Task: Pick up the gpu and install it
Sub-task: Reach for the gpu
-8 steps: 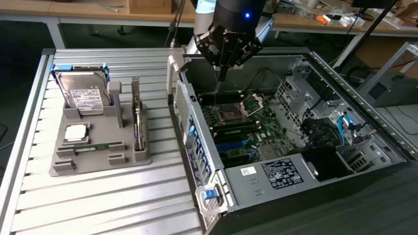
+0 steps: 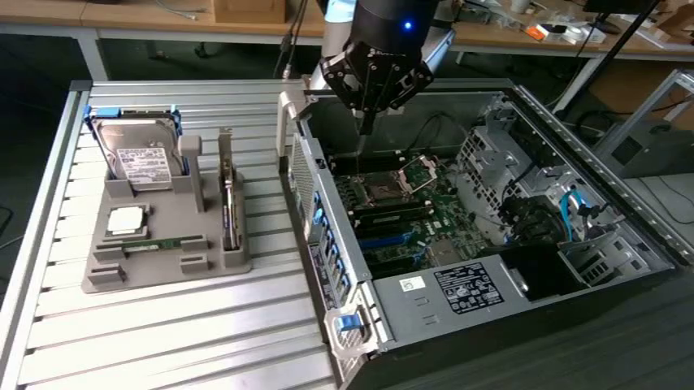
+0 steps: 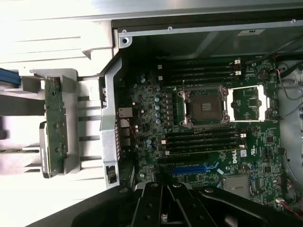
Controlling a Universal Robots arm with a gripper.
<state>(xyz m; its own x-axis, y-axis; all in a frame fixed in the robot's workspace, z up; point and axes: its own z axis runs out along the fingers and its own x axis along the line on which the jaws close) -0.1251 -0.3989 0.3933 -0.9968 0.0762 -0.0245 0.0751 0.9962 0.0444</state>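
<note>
Gripper hangs with its fingers pinched together and nothing between them. It is above the open computer case, over the motherboard and near the CPU socket. In the wrist view the fingers sit over the board's edge by the blue slot. The gpu stands on its long edge in the gray holder on the slatted table. It is well apart from the gripper, toward the exterior view's left of the case, near the hard drive.
</note>
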